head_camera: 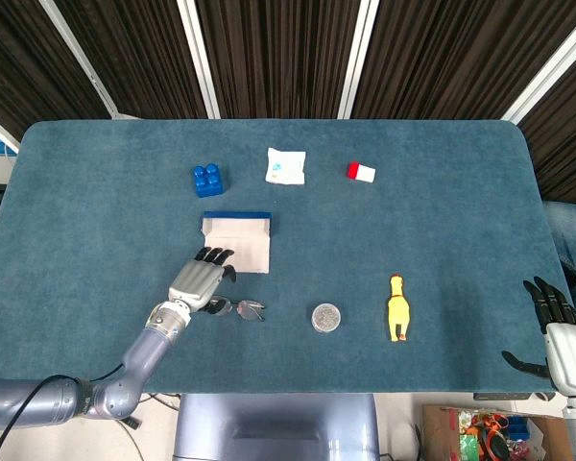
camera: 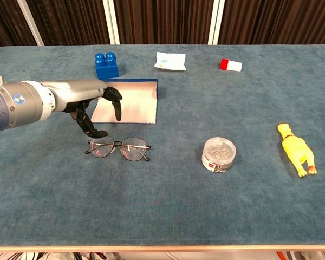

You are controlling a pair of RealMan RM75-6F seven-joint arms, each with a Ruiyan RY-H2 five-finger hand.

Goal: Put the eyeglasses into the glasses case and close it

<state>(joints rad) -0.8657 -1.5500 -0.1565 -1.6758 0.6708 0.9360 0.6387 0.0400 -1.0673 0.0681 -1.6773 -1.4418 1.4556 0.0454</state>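
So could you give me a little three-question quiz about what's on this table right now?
1. True or false: the eyeglasses already lie inside the glasses case.
2. Which hand is over the table near the eyeglasses: A) left hand B) right hand?
3. Fill in: the yellow toy on the table is a rubber ____.

Key: 1 false; they lie on the table in front of the open case. 2 A. 3 chicken.

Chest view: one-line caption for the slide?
Left hand hovers open above the eyeglasses, in front of the open case, on the blue table.
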